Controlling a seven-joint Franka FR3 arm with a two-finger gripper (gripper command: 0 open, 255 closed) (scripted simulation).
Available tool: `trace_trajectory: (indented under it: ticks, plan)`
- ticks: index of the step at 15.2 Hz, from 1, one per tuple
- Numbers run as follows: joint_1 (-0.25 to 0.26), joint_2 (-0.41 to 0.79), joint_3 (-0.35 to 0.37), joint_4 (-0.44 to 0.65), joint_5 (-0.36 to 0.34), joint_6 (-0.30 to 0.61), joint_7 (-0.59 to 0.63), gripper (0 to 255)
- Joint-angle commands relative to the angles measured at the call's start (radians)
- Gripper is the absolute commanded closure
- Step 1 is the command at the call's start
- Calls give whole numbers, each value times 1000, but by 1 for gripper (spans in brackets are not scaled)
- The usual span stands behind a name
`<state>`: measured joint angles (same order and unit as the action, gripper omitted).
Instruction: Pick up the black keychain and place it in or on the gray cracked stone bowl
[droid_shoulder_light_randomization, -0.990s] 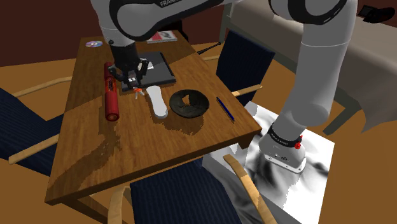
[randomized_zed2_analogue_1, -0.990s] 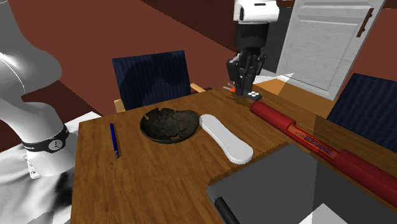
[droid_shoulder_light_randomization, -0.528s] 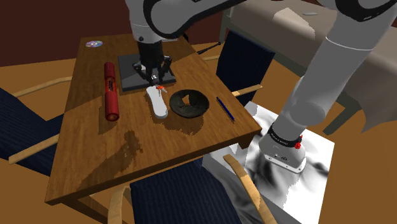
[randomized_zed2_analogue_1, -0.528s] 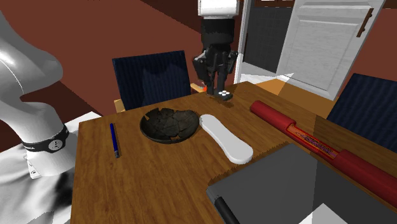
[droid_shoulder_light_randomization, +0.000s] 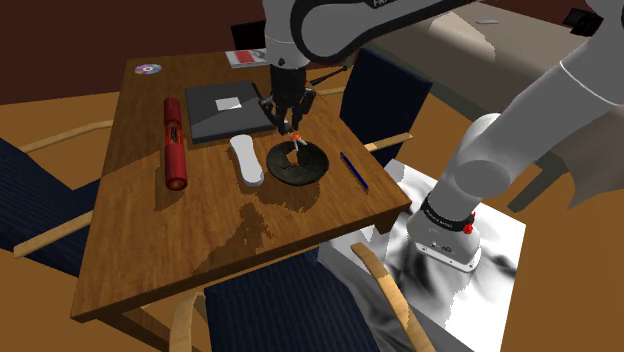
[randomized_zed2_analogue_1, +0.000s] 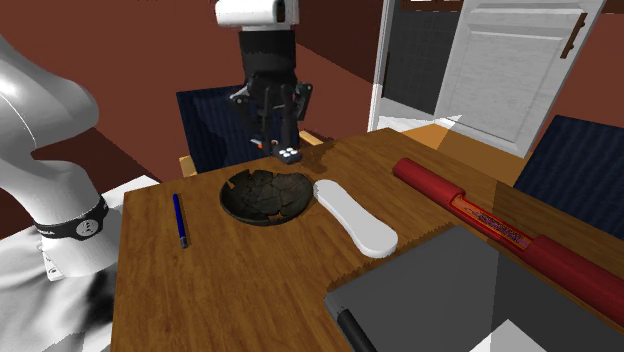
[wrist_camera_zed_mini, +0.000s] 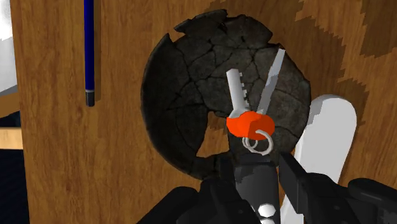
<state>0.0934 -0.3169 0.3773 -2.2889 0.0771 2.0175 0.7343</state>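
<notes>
The dark grey cracked stone bowl (droid_shoulder_light_randomization: 306, 168) (randomized_zed2_analogue_1: 262, 196) (wrist_camera_zed_mini: 184, 89) sits on the wooden table (droid_shoulder_light_randomization: 200, 235) near its edge at the shoulder view's right. My gripper (droid_shoulder_light_randomization: 289, 122) (randomized_zed2_analogue_1: 279, 137) (wrist_camera_zed_mini: 257, 181) hangs just above the bowl, shut on the keychain's black fob (randomized_zed2_analogue_1: 288, 153) (wrist_camera_zed_mini: 257, 186). Two silver keys, an orange cap (wrist_camera_zed_mini: 248, 122) and a ring dangle from the fob over the bowl's inside. In the shoulder view the orange cap (droid_shoulder_light_randomization: 295, 138) shows right above the bowl's rim.
A white oblong object (droid_shoulder_light_randomization: 246, 160) (randomized_zed2_analogue_1: 356, 217) (wrist_camera_zed_mini: 323, 137) lies beside the bowl, a blue pen (droid_shoulder_light_randomization: 354, 171) (randomized_zed2_analogue_1: 180, 218) (wrist_camera_zed_mini: 89, 51) on its other side. A dark flat slab (droid_shoulder_light_randomization: 228, 108), a red cylinder (droid_shoulder_light_randomization: 175, 143) (randomized_zed2_analogue_1: 498, 224) and a disc (droid_shoulder_light_randomization: 149, 69) lie farther off. Blue chairs (droid_shoulder_light_randomization: 385, 95) surround the table.
My gripper, holding the keychain, has travelled from beside the red cylinder toward the shoulder view's right, past the white oblong object, to a spot over the bowl.
</notes>
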Motion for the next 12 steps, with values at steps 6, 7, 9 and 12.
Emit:
trace_trajectory:
  ticks: [6, 7, 9, 12]
  plan:
    - [5, -57, -17, -111, 20, 56, -31, 255]
    - [5, -52, -15, -121, 20, 71, -30, 255]
    - [5, -41, -11, -140, 19, 100, -27, 255]
    - [4, -23, -5, -166, 16, 144, -22, 255]
